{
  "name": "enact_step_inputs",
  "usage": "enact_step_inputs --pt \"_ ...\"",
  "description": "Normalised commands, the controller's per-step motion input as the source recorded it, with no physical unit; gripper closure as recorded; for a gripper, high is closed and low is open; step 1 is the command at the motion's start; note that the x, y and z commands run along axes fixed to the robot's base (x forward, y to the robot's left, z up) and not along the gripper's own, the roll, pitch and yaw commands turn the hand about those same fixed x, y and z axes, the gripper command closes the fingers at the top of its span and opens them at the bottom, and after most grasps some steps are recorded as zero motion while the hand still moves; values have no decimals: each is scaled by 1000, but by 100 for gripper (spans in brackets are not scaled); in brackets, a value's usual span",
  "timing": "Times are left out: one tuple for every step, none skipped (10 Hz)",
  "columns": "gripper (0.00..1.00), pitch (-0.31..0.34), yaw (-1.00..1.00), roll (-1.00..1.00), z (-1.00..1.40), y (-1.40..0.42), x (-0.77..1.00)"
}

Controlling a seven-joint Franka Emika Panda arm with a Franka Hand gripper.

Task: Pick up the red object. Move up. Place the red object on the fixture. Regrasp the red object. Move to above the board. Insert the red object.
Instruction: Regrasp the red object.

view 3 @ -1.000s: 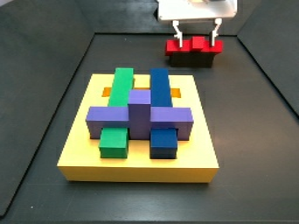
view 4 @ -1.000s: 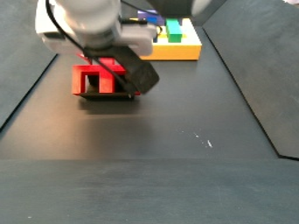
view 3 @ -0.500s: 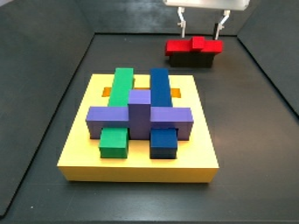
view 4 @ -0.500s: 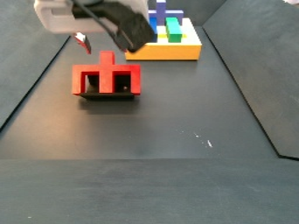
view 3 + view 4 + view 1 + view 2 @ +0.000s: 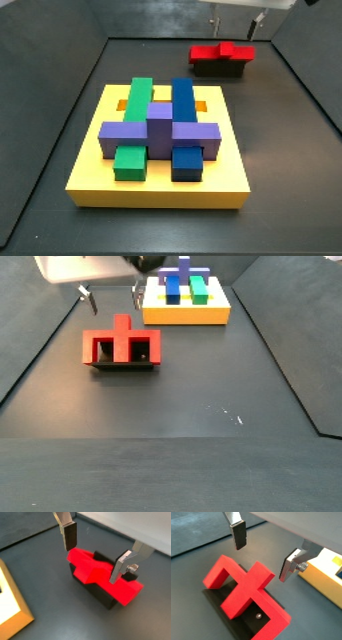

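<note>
The red object (image 5: 222, 51) is a cross-shaped piece that rests on the dark fixture (image 5: 221, 67) at the far end of the floor. It also shows in a side view (image 5: 123, 346) on the fixture (image 5: 124, 365). My gripper (image 5: 235, 27) hangs open and empty above it, and shows so in a side view (image 5: 112, 298). In both wrist views the fingers (image 5: 67, 534) (image 5: 238, 535) stand apart above the red object (image 5: 100, 574) (image 5: 244, 592), not touching it. The yellow board (image 5: 160, 190) carries blue, green and purple blocks.
The board also shows in a side view (image 5: 187, 316) beyond the fixture, and in the wrist views (image 5: 328, 577) (image 5: 10, 609). Raised dark walls edge the black floor (image 5: 174, 406) on both sides.
My gripper has risen straight up. The red object stays on the fixture.
</note>
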Motion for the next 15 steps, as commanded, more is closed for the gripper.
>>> enact_step_inputs --pt "0 231 63 1000 106 -71 117" --pt "0 206 0 917 14 -89 243" --pt "0 189 -20 900 0 -51 249" --pt "0 160 -94 891 0 -34 240" --pt "0 177 -157 851 0 -60 334" --pt "0 203 -180 849 0 -20 329" --pt "0 200 -126 869 0 0 174" --pt "0 180 -6 837 0 -43 83" --pt "0 169 0 840 0 -86 103" --pt "0 131 0 800 0 -120 57" --pt "0 106 157 794 0 -277 69" --pt "0 109 123 789 0 -234 83" --pt "0 97 0 689 -31 -126 20" --pt "0 43 -66 569 -97 -69 0" --pt "0 0 0 391 -151 -40 -83"
